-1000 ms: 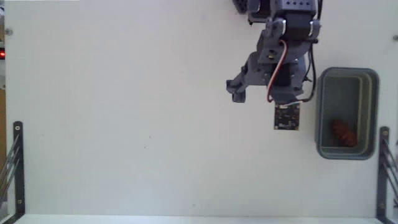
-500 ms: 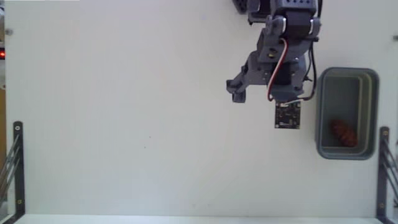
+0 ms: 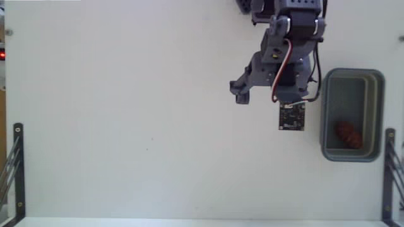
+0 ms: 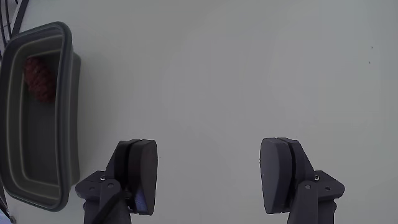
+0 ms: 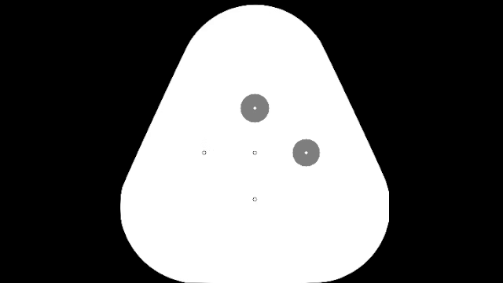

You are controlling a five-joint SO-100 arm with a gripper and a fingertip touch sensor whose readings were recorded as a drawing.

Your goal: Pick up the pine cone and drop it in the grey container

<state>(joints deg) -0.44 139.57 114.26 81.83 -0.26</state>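
Observation:
The reddish-brown pine cone [image 3: 348, 134] lies inside the grey container [image 3: 325, 113], near its lower end in the fixed view. In the wrist view the pine cone [image 4: 38, 78] rests at the far end of the container [image 4: 69, 106], at the left of the picture. My gripper [image 3: 265, 94] hangs over the bare white table just left of the container. In the wrist view the gripper [image 4: 210, 149] is open, its two dark fingers [image 4: 140, 168] wide apart with only table surface between them.
Black metal brackets stand at the table's left edge [image 3: 17, 164] and right edge [image 3: 388, 170]. The arm's base [image 3: 297, 9] sits at the top edge. A small red light [image 3: 2, 55] glows at the far left.
The pine cone has stayed in the same place inside the container. The arm and gripper have held their place.

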